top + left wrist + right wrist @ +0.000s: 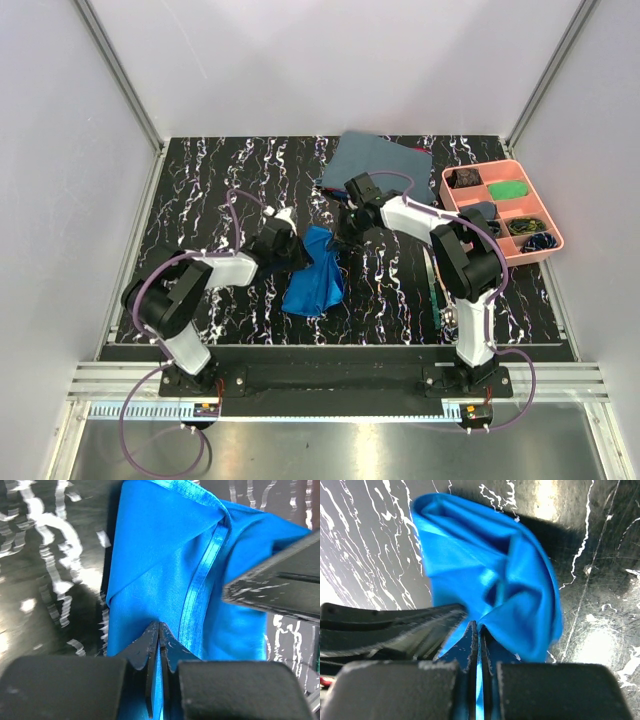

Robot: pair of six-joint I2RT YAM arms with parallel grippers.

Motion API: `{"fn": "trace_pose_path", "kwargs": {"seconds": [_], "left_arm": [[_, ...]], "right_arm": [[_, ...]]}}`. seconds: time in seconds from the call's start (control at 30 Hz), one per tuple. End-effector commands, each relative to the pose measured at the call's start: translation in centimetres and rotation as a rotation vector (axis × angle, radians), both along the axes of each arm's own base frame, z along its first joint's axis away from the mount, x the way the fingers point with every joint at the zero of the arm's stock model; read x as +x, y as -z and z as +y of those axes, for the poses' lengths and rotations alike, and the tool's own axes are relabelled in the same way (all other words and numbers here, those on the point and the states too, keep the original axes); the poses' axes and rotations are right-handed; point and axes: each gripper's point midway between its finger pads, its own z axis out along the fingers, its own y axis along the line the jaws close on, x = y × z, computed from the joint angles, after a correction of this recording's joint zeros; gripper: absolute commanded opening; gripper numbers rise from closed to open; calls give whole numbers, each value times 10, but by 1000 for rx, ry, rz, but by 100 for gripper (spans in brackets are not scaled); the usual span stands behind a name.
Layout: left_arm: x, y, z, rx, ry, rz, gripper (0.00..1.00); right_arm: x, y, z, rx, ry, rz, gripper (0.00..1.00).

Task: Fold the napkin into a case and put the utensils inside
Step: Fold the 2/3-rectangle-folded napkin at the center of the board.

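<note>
On wrist cams, L hand & R hand each pinch napkin; top cam hides both grips.

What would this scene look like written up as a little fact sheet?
Napkin: bright blue, bunched up, not yet folded into a case
Left gripper: shut on the napkin's edge
Right gripper: shut on the napkin as well
Table: black with white marbling
Grey-blue cloth: lying near the far edge
Pink tray: far right, compartments holding small items
</note>
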Motion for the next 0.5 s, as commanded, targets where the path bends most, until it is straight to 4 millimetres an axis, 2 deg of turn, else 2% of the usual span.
{"fn": "trace_pose_path", "kwargs": {"seconds": [0.0, 0.17, 0.47], "left_arm": [[-16, 26, -9, 12, 12, 42, 7], [-21, 28, -21, -1, 27, 43, 6], [-23, 18, -17, 1, 36, 23, 9]], "right_arm": [[8, -10, 11, -6, -6, -37, 0], [9, -4, 15, -28, 4, -32, 1], [11, 23, 17, -61, -38, -9, 6]]}}
